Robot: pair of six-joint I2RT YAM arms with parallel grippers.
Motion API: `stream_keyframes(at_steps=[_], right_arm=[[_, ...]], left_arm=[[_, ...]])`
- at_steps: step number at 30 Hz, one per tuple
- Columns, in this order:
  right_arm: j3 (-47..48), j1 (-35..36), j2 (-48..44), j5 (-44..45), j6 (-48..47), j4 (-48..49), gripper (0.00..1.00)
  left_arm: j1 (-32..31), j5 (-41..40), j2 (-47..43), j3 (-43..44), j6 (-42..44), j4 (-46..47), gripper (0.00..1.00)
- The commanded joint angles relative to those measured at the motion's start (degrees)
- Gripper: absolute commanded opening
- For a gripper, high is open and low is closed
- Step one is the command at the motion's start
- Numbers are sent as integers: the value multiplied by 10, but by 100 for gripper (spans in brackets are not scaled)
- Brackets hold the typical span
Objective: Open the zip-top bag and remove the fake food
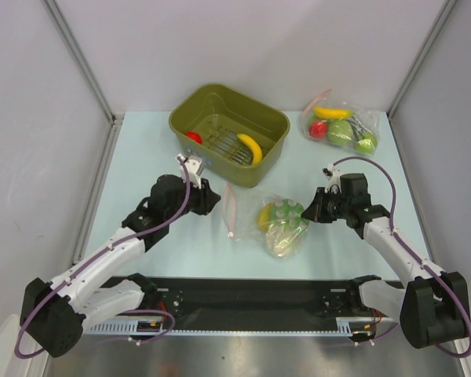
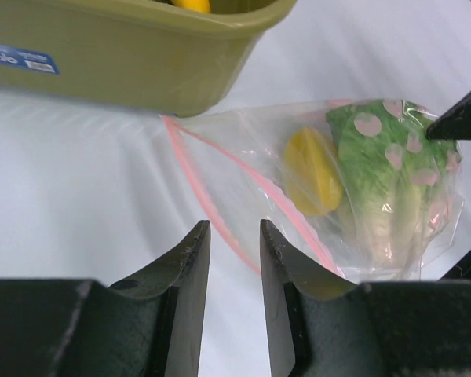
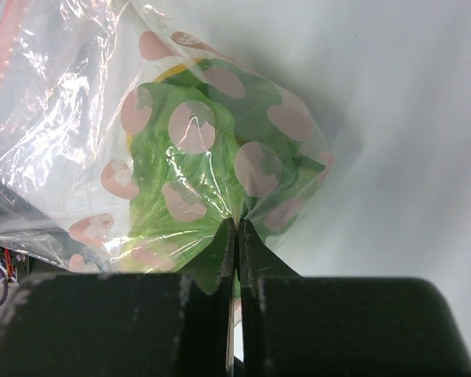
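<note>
The zip-top bag (image 1: 276,228) lies mid-worktop (image 1: 141,149), holding a cabbage (image 2: 381,181) and a yellow piece (image 2: 314,173). The right claw (image 3: 237,229), at its 3 o'clock, pinches the plastic. The left claw (image 2: 234,232), at its 9 o'clock, is slightly spread.

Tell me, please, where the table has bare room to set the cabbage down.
Bare table lies left of the bin, out to the wall, and in a narrower strip between the bag and the black rail. The middle is crowded: bin, bag, left claw and right claw. A second bag fills the far right corner.
</note>
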Motion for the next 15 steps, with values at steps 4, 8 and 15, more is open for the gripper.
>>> stream_keyframes(at_steps=[4,8,15], right_arm=[[14,-2,-3,-9,-5,2,0],[15,-2,-7,-8,-6,-2,0],[15,-2,-10,-8,-7,-7,0]], left_arm=[[-14,26,30,-8,0,29,36],[-21,32,56,-6,1,22,35],[-30,53,78,-19,13,53,35]])
